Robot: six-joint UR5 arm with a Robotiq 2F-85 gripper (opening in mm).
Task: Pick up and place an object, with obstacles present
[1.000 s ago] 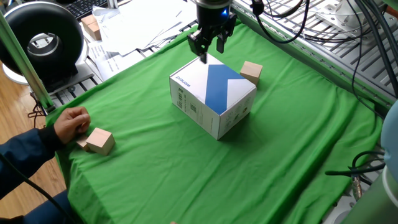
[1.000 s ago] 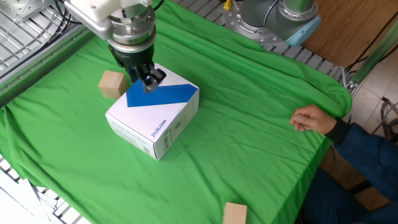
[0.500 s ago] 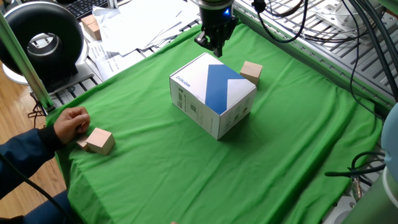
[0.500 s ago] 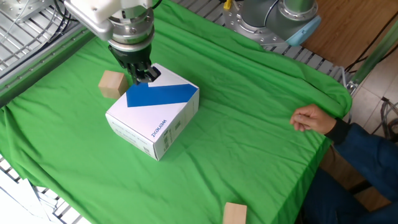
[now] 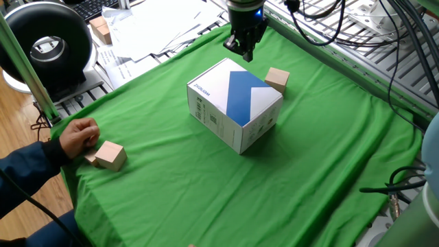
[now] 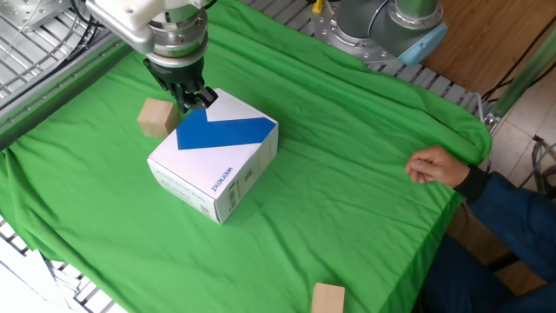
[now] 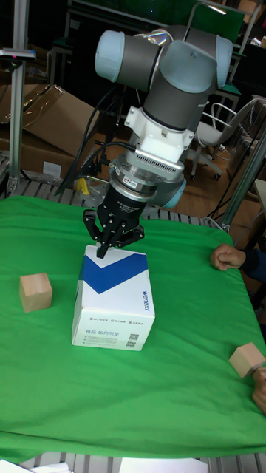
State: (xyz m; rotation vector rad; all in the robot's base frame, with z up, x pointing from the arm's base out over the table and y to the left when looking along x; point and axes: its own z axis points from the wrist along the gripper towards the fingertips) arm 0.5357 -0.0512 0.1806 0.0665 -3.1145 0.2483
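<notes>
The object, a plain tan wooden cube (image 5: 277, 78) (image 6: 156, 116) (image 7: 35, 291), rests on the green cloth close beside the obstacle. That obstacle is a white box with a blue diagonal band (image 5: 233, 103) (image 6: 217, 152) (image 7: 114, 299). My gripper (image 5: 245, 56) (image 6: 198, 97) (image 7: 102, 253) points down just above the box's far top corner, on the side nearest the cube. Its fingertips meet in a point with nothing between them. A narrow gap separates the cube from the box.
A second tan block (image 5: 110, 155) (image 6: 328, 297) (image 7: 245, 358) with another piece beside it lies by a person's hand (image 5: 79, 134) (image 6: 434, 165) at the cloth's edge. Papers (image 5: 158, 27), a black round device (image 5: 48, 44) and metal rails border the table.
The gripper has shifted from over the box's top toward its far corner, and its wrist has turned. The cube, the box and the hand have stayed where they were.
</notes>
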